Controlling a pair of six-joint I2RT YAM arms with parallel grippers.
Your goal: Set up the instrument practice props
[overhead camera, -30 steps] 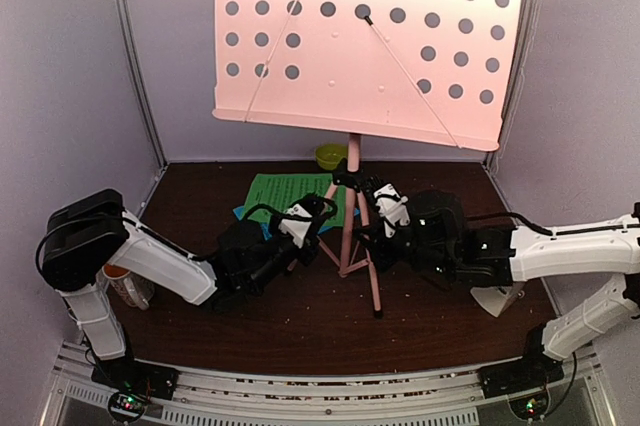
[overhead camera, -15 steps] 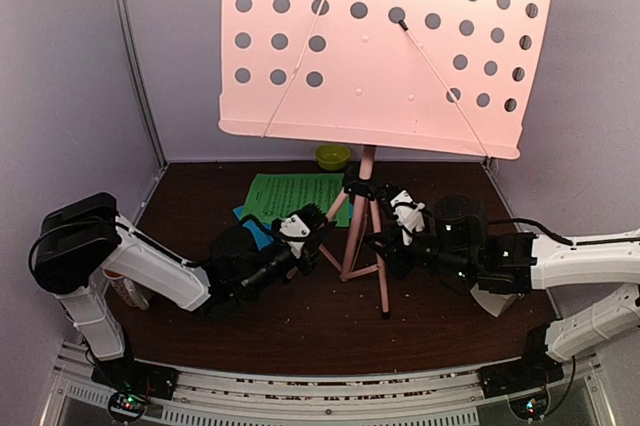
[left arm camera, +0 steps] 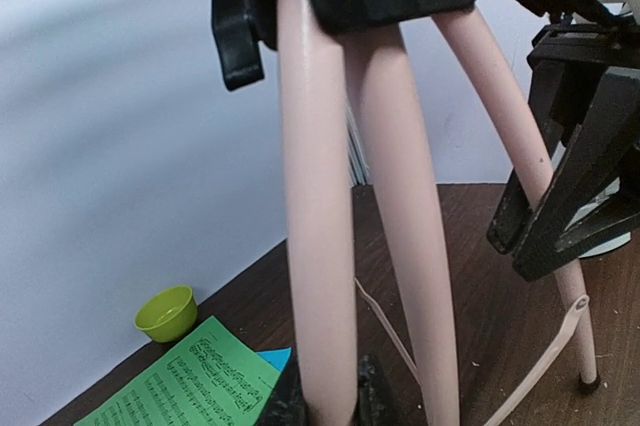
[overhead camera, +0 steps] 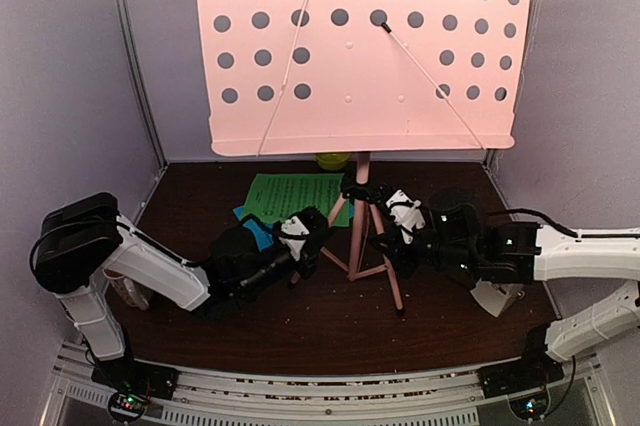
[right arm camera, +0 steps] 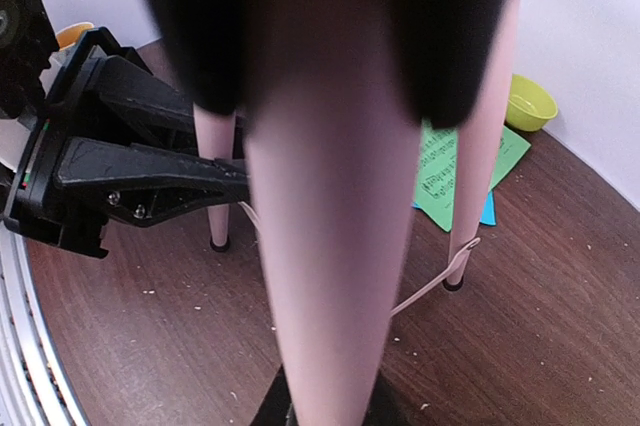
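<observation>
The pink music stand (overhead camera: 360, 46) stands mid-table, its perforated desk filling the top of the overhead view. My left gripper (overhead camera: 316, 234) is shut on the tripod's left leg (left arm camera: 320, 246), which runs up from between the jaws (left arm camera: 322, 404). My right gripper (overhead camera: 388, 238) is shut on the right leg (right arm camera: 335, 276), blurred and large in its wrist view. A green music sheet (overhead camera: 290, 196) lies flat behind the tripod, over a blue sheet (overhead camera: 250, 222) of which only a corner shows. The pale metronome (overhead camera: 497, 298) sits under my right forearm.
A lime-green bowl (left arm camera: 167, 312) sits by the back wall, mostly hidden behind the desk's lower edge in the overhead view. A white mug (overhead camera: 128, 289) stands at the left, partly under my left arm. Walls close in the table on three sides.
The stand swung right, then back left, and its desk now faces the camera more squarely. The tripod and my right gripper have shifted slightly right. Both grips held.
</observation>
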